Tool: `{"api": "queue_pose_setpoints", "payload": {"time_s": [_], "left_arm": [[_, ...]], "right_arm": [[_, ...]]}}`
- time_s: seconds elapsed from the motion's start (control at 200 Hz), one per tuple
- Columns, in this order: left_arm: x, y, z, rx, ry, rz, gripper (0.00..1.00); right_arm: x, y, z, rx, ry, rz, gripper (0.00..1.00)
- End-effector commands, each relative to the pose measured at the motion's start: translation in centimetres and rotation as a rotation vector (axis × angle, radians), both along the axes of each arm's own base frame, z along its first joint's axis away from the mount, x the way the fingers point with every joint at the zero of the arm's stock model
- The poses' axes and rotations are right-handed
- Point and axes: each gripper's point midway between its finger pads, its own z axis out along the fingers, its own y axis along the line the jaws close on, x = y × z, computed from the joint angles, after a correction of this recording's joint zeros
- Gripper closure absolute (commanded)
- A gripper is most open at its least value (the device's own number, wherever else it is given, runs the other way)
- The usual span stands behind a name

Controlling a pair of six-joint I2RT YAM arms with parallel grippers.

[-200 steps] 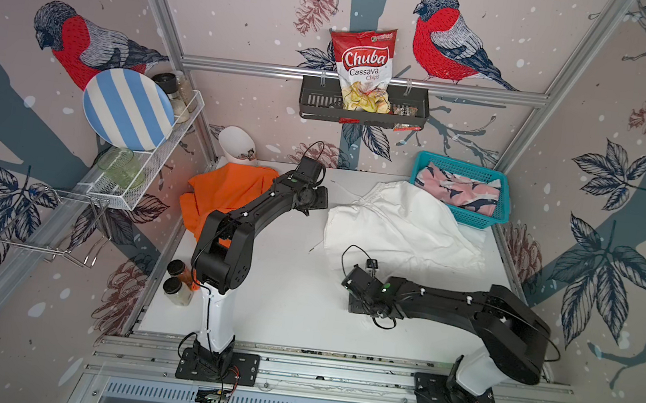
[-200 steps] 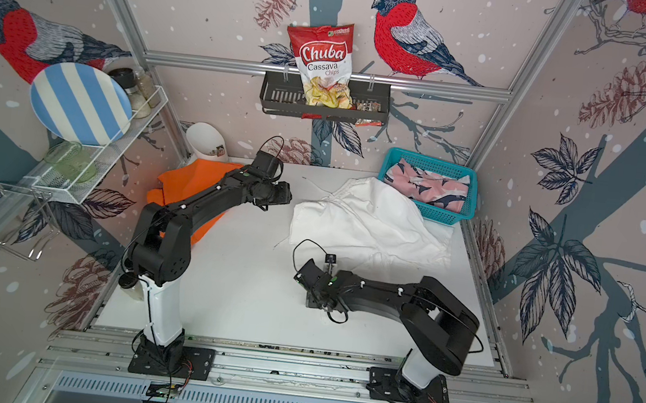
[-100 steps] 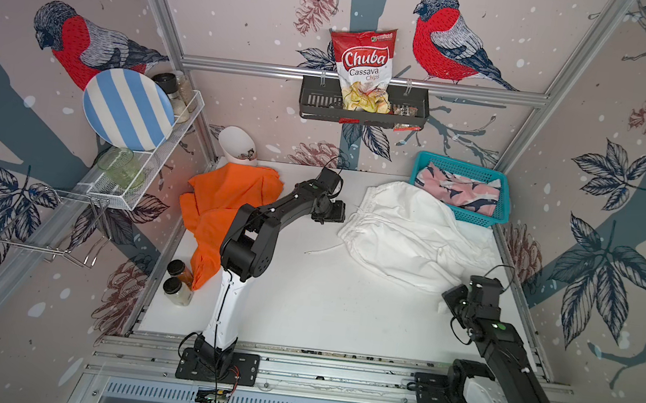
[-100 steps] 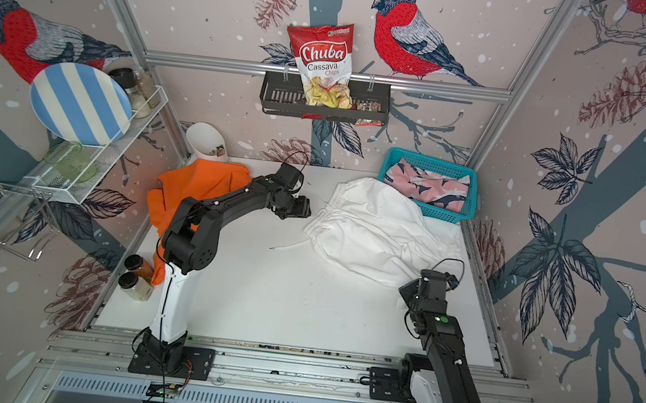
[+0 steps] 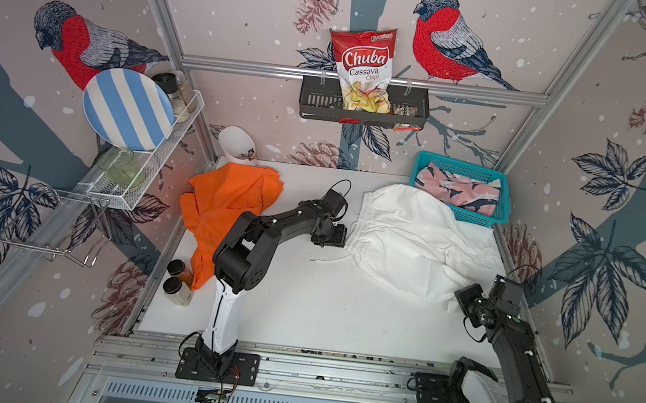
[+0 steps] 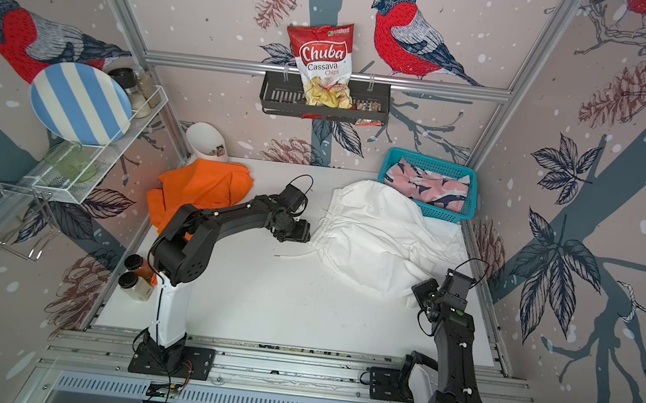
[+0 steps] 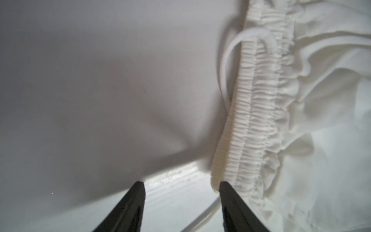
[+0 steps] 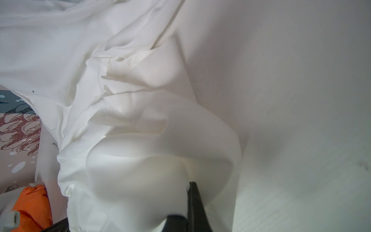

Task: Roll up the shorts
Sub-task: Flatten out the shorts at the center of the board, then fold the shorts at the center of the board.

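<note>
White shorts [image 5: 413, 238] [image 6: 376, 234] lie spread on the table, gathered waistband toward the middle. My left gripper [image 5: 340, 236] [image 7: 181, 183] stands open just beside the waistband [image 7: 251, 120], with only table and the drawstring's end between its fingers; the drawstring [image 7: 226, 66] loops next to it. At the near right corner of the white shorts [image 8: 140, 140], my right gripper [image 5: 457, 305] [image 8: 189, 184] is shut on the cloth, which drapes over one finger. Orange shorts [image 5: 224, 203] lie crumpled at the table's left. Pink shark-print shorts [image 5: 457, 189] sit in the basket.
The teal basket [image 5: 426, 169] stands at the back right corner. Two spice jars [image 5: 178, 277] stand at the left edge, a white cup [image 5: 235, 148] at the back left. A wire shelf with a striped plate [image 5: 127, 107] hangs on the left wall.
My right arm swung from the table's middle to the right side and shut on the white shorts' corner. The left gripper moved down to the white waistband.
</note>
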Motion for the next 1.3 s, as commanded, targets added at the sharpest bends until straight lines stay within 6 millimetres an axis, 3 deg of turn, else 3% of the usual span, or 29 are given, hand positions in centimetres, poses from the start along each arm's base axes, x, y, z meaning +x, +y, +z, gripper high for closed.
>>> {"api": "queue_pose_setpoints", "payload": {"time_s": [0.0,0.195,0.335,0.45,0.54,0.665,0.835,1.126,1.291], "left_arm": [[-0.9,-2.0,0.8,-0.072,-0.019,-0.014,0.37],[-1.6,-4.4,0.2,-0.131,0.006,-0.020,0.38],[-0.8,-4.5,-1.2,-0.089,0.020,-0.008,0.43],[-0.4,-4.4,-2.4,-0.055,0.031,-0.009,0.56],[-0.6,-4.2,-3.3,-0.041,0.046,-0.006,0.58],[-0.2,-3.6,-3.2,-0.020,0.022,0.013,0.45],[1.7,-2.9,-1.7,-0.033,-0.029,0.079,0.43],[2.8,-3.3,-2.6,-0.030,-0.022,0.104,0.40],[3.8,-2.2,-2.5,-0.007,-0.052,0.150,0.37]], "right_arm": [[0.8,0.1,0.7,-0.016,-0.033,0.036,1.00],[0.9,0.1,0.8,-0.019,-0.036,0.044,1.00],[0.9,0.2,0.8,-0.017,-0.039,0.048,1.00],[0.9,0.2,0.8,-0.017,-0.041,0.049,1.00],[0.9,0.2,0.9,-0.019,-0.044,0.050,1.00],[1.0,0.1,1.0,-0.022,-0.047,0.049,1.00],[1.0,0.2,1.0,-0.021,-0.048,0.054,1.00],[1.1,0.4,0.9,-0.013,-0.048,0.066,1.00],[1.1,0.5,0.8,-0.013,-0.047,0.070,1.00]]}}
